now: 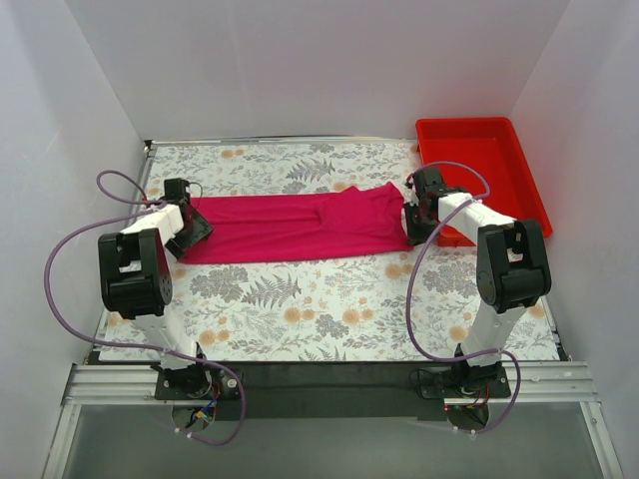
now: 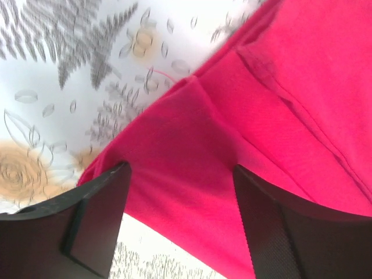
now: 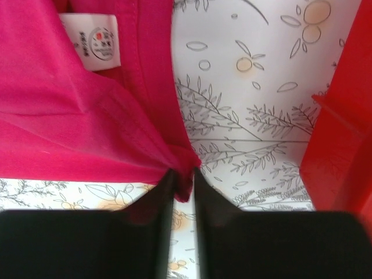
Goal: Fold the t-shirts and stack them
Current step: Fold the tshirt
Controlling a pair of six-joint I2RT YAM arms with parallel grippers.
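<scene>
top view — magenta t-shirt [image 1: 295, 228] lies flat as a long band across the far half of the table [image 1: 300, 309], running left to right on the floral cover. its left end sits at the left gripper [image 1: 190, 232], its right end at the right gripper [image 1: 412, 215]. red bin [image 1: 479, 150] stands at the far right corner, just beside the right gripper, apart from the shirt.

left wrist view — the two fingers [image 2: 99, 215] stand wide apart, nothing pinched. pink fabric fills the space between and beyond them; a hemmed edge and a fold run diagonally. the near-left finger sits at the cloth's edge, with printed cover showing on its outer side. whether the tips touch the fabric, cannot tell.

right wrist view — the fingers are drawn nearly together, with a small peak of the shirt's edge nipped between the tips. the cloth pulls up into a ridge toward that pinch. a white label [image 3: 93, 43] shows inside the neck, beside the collar band [image 3: 148, 70]. the bin's wall is at the right of the frame, near the fingers, not touching them.
</scene>
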